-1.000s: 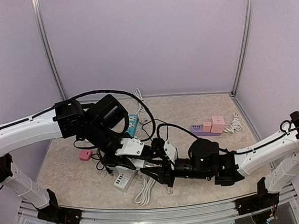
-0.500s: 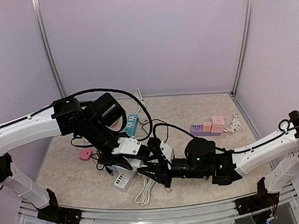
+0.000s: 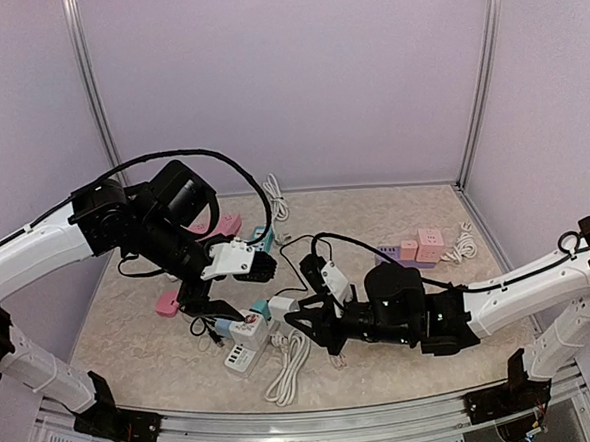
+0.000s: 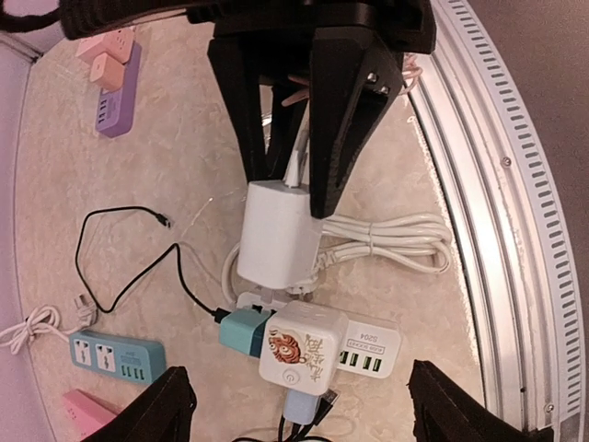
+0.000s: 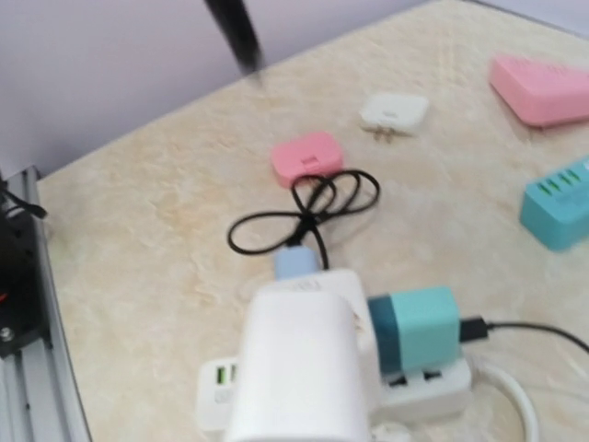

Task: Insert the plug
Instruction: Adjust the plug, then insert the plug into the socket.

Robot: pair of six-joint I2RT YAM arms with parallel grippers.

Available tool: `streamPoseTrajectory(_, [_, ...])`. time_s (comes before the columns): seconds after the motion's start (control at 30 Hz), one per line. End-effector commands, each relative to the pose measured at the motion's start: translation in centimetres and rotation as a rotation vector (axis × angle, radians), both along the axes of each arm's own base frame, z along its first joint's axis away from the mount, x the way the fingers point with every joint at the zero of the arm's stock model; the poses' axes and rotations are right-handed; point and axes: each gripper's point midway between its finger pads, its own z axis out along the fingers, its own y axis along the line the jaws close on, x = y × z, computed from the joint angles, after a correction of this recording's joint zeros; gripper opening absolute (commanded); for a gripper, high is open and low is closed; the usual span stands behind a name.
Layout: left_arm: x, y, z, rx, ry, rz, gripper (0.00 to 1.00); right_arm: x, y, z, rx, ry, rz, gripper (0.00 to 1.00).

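My right gripper (image 4: 293,193) is shut on a white plug block (image 4: 276,235), one black finger on each side of it. The block is held in the air above the white power strip (image 4: 373,347), beside a white cube adapter with a tiger sticker (image 4: 304,348). A teal plug (image 4: 241,333) sits in the strip next to the cube. My left gripper (image 4: 308,410) hangs open above the cube, touching nothing. From the top view the plug (image 3: 282,307) lies between both grippers. It shows at the lower middle of the right wrist view (image 5: 304,368).
A coiled white cable (image 4: 386,239) lies by the strip. A black cord loops over the mat (image 5: 313,203). A pink adapter (image 3: 168,306), a teal strip (image 3: 263,238) and a purple strip with pink cubes (image 3: 409,252) stand around. The metal rail (image 4: 497,184) edges the front.
My left gripper has opened and risen up and left, off the things at the strip. My right gripper has closed on the white plug and barely moved.
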Motion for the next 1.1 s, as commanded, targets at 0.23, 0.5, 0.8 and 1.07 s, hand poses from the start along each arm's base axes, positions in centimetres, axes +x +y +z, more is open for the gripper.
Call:
streamPoseTrajectory(0.23, [0.8, 10.8, -3.2, 0.447, -0.090, 0.142, 0.86, 0.8, -2.4, -2.9, -0.049, 0.074, 0.021, 0.00])
streamPoseTrajectory(0.5, [1.3, 10.6, -4.8, 0.478, -0.177, -0.064, 0.99, 0.0, -3.0, -4.0, 0.023, 0.028, 0.102, 0.00])
streamPoseTrajectory(0.8, [4.2, 1.6, -9.0, 0.187, -0.099, -0.165, 0.99, -0.5, -2.4, -5.4, 0.124, 0.013, 0.170, 0.00])
streamPoseTrajectory(1.07, [5.3, 1.7, -13.3, 0.236, 0.036, -0.180, 0.92, 0.2, -1.9, -6.8, 0.090, -0.037, 0.156, 0.00])
